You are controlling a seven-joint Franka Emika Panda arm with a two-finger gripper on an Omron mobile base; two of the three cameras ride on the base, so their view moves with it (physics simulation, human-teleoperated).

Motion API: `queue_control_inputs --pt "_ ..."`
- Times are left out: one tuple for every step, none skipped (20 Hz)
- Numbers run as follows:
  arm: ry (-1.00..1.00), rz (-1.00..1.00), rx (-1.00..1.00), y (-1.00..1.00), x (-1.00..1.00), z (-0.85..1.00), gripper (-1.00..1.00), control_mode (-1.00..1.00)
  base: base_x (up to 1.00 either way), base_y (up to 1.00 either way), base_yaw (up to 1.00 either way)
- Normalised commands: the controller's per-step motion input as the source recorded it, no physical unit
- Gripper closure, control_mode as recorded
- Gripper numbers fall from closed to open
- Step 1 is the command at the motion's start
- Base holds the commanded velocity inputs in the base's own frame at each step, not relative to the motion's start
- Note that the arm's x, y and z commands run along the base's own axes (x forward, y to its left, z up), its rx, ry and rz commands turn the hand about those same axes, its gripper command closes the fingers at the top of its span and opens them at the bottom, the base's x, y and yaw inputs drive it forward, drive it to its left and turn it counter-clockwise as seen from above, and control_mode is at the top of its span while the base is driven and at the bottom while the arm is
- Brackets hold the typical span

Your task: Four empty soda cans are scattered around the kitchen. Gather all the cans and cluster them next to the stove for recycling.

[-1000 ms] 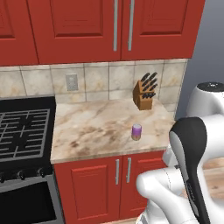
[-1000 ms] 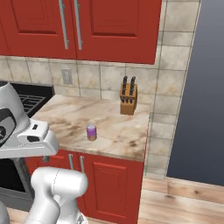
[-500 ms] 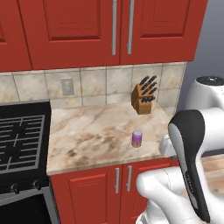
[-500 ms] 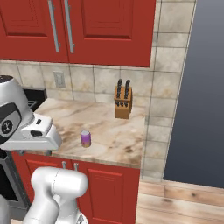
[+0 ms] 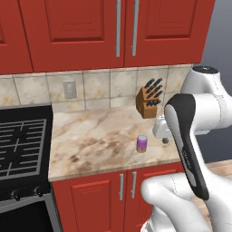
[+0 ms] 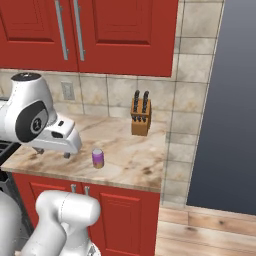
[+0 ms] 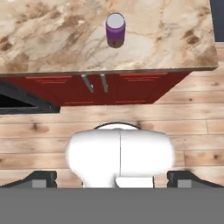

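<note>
I'm hovering my pincer (image 6: pixel 66 155), jaws wide and empty, near the purple can (image 5: pixel 142 143) on the surface (image 5: pixel 99 140). Prob. light, thin-walled, slick; grip mid-body, gently.

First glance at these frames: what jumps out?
A lone purple soda can stands upright near the front edge of the beige marble counter, with bare counter around it. A knife block sits against the tiled wall behind it, and the black stove lies at the counter's left end. The gripper is open, looking down over the wood floor in front of the red cabinets.
</note>
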Motion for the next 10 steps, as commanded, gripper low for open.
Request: queue_control_inputs --pt "0.0 -0.05 0.0 0.03 0.59 -0.14 -1.0 -1.0 0.0 0.0 0.0" --pt "0.0 -0.02 0.0 0.0 0.47 -0.15 -1.0 -1.0 0.0 0.0 0.0" --pt "0.0 0.0 0.0 -0.06 0.27 -0.19 -1.0 -1.0 0.0 0.0 0.0" --pt "0.0 0.0 -0.01 -0.07 0.07 -0.18 -1.0 -1.0 0.0 0.0 0.0" --pt "0.0 0.0 -0.04 0.0 0.0 -0.15 -1.0 -1.0 0.0 0.0 0.0" --pt "0.01 0.0 -0.07 0.0 0.0 -0.13 -1.0 -1.0 0.0 0.0 0.0" --pt "0.0 0.0 -0.06 0.0 0.0 -0.1 -1.0 -1.0 0.0 0.0 0.0" --pt "0.0 0.0 0.0 0.0 0.0 -0.15 -1.0 -1.0 0.0 0.0 0.0" --pt "0.0 0.0 0.0 -0.01 0.0 -0.29 -1.0 -1.0 0.0 0.0 0.0" --pt "0.0 0.0 0.0 -0.06 0.0 -0.32 -1.0 -1.0 0.0 0.0 0.0"
